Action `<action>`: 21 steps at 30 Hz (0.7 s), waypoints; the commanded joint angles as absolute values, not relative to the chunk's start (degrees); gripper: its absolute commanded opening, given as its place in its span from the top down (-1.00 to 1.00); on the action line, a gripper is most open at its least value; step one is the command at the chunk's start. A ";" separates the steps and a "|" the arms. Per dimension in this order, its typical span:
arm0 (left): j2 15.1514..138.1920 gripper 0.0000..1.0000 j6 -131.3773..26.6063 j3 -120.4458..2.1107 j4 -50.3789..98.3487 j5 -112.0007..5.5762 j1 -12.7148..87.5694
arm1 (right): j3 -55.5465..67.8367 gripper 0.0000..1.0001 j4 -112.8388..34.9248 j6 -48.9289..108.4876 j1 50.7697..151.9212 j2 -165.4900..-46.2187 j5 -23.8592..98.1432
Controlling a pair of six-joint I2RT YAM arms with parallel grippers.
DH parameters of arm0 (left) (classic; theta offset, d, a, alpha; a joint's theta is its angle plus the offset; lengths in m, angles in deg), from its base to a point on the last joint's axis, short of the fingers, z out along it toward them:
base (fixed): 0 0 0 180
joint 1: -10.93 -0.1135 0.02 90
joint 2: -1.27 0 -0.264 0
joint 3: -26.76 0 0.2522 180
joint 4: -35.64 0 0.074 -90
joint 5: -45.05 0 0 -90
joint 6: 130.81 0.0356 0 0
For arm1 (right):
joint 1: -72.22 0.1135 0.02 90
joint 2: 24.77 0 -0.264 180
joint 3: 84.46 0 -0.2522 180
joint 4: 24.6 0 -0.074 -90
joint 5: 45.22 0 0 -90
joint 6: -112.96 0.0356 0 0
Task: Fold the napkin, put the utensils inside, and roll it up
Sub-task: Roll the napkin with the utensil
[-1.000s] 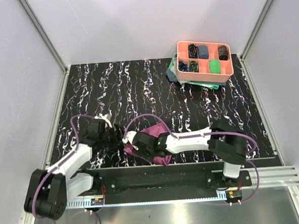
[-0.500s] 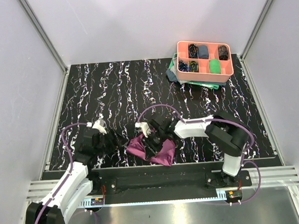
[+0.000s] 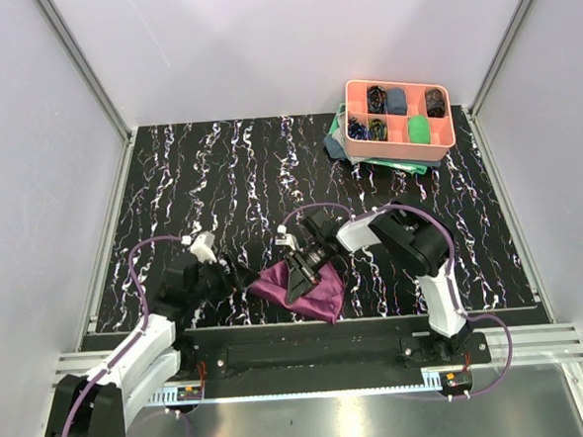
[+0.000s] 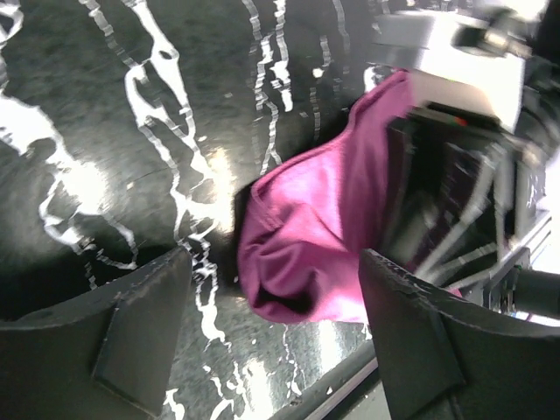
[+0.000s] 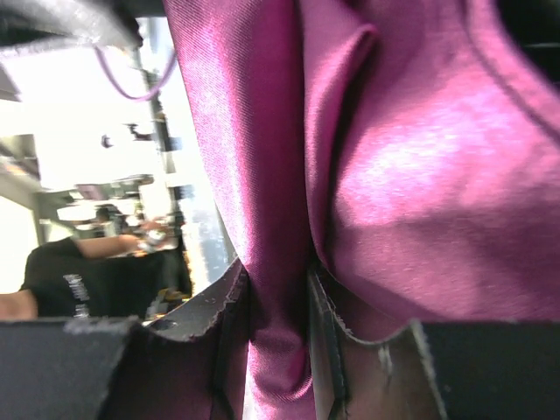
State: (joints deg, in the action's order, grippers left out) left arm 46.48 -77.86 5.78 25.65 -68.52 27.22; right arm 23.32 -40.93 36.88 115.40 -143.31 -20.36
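Observation:
The plum-purple napkin (image 3: 301, 290) lies bunched at the table's near edge. It also shows in the left wrist view (image 4: 315, 236) and fills the right wrist view (image 5: 420, 157). My right gripper (image 3: 297, 278) is shut on a fold of the napkin (image 5: 278, 332), pinched between both fingers. My left gripper (image 3: 238, 277) is open and empty just left of the napkin, its fingers (image 4: 140, 332) wide apart with the cloth's edge ahead between them. The spoon and fork are out of view.
A pink divided tray (image 3: 397, 119) with small cloth rolls stands at the back right on a teal-green cloth (image 3: 351, 145). The table's front rail (image 3: 308, 326) runs just below the napkin. Grey walls enclose the table.
My right gripper has turned almost in place, with the napkin in its grip. My left gripper has stayed nearly still, off the cloth.

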 commanded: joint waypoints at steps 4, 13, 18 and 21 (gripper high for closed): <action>46.09 -0.44 -76.31 7.29 36.73 -70.79 28.15 | 19.38 0.32 -38.89 40.45 112.39 -148.61 -27.02; 52.84 -0.08 -77.45 8.61 43.32 -70.62 29.12 | 18.67 0.31 -38.89 40.46 111.59 -150.81 -26.67; 57.77 0.06 -78.77 8.08 48.33 -70.18 30.00 | 19.46 0.28 -38.89 40.11 111.59 -150.46 -25.44; 60.41 0.19 -79.39 7.82 50.79 -70.26 30.96 | 19.81 0.28 -38.98 39.93 111.51 -150.28 -24.57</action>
